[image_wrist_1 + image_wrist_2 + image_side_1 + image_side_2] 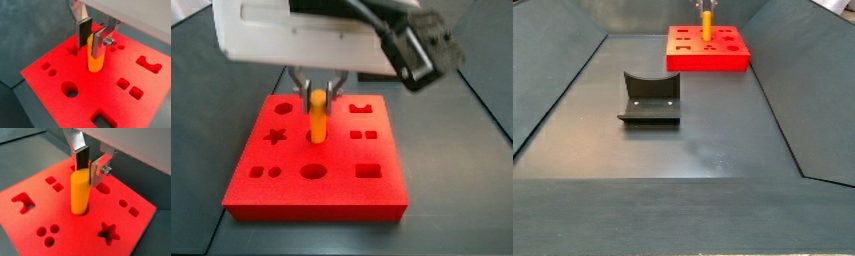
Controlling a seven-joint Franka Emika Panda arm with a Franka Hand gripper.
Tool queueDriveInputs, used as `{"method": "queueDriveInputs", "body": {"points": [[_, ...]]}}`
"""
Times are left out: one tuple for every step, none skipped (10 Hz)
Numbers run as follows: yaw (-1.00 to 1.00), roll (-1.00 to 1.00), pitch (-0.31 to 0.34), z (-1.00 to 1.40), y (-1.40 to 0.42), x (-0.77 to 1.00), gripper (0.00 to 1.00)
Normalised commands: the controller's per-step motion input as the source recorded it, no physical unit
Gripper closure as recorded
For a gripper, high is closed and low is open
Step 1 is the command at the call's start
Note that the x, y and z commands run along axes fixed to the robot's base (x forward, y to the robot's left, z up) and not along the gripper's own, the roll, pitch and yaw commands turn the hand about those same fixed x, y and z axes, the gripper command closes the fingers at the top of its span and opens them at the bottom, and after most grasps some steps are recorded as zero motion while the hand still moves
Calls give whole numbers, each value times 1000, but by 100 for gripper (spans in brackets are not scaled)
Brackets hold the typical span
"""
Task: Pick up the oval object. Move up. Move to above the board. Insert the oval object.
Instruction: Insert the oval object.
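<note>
The oval object (95, 62) is an orange-yellow peg standing upright over the middle of the red board (60, 107). Its lower end sits in a hole there, seen in both wrist views. My gripper (91, 51) is shut on the peg's upper part, one silver finger (81, 158) on each side of the peg (79, 195). In a side view the gripper (315, 104) hangs straight down over the board (318, 195) with the peg (314, 128) between its fingers. From farther off, the peg (707, 26) rises from the board (708, 58) at the far end.
The board carries a star hole (107, 232), round holes (70, 90) and square holes (129, 87) around the peg. The dark fixture (649, 98) stands on the grey floor nearer to that side camera than the board. Sloping grey walls (553, 100) enclose the floor.
</note>
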Motion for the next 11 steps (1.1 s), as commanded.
{"method": "queueDriveInputs", "body": {"points": [[40,10,-1,-1000,3,-46,100],[0,0,-7,-1000,37,0,100],[0,-37,-14,-1000,63,3,100],[-6,0,1,-1000,237,257,100],[-6,0,31,-1000,277,277,100],[-111,-183,-66,-134,189,6,100],[0,0,-11,0,0,0,100],[0,0,-6,0,0,0,100],[0,0,-11,0,0,0,100],[0,-26,0,-6,23,0,100],[0,-136,0,-23,23,0,100]]}}
